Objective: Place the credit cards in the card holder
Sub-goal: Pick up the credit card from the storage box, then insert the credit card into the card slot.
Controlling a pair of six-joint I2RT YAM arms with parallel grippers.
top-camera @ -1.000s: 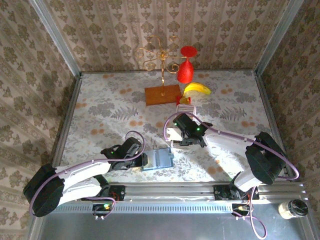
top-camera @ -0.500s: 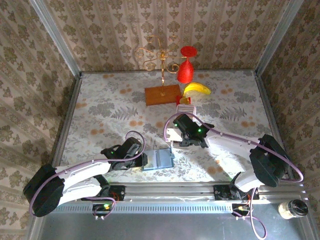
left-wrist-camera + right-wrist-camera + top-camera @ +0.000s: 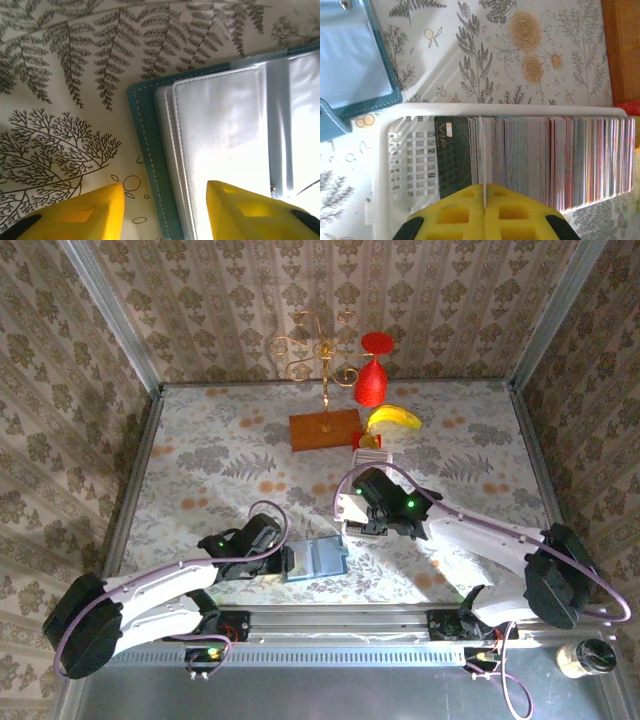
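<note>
Teal card holder (image 3: 143,150), multicoloured-striped credit cards (image 3: 545,155)

Credit cards (image 3: 545,160) are packed edge-on in a white rack (image 3: 384,150); the teal card holder (image 3: 317,560) is laid open, clear sleeves up, beside it.

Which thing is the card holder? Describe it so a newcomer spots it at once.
Start at the near edge of the flowered table, between the two arm bases. At the tip of the left claw lies the card holder, opened flat. Its teal stitched cover and clear plastic sleeves set it apart from the white rack of upright credit cards farther back.
</note>
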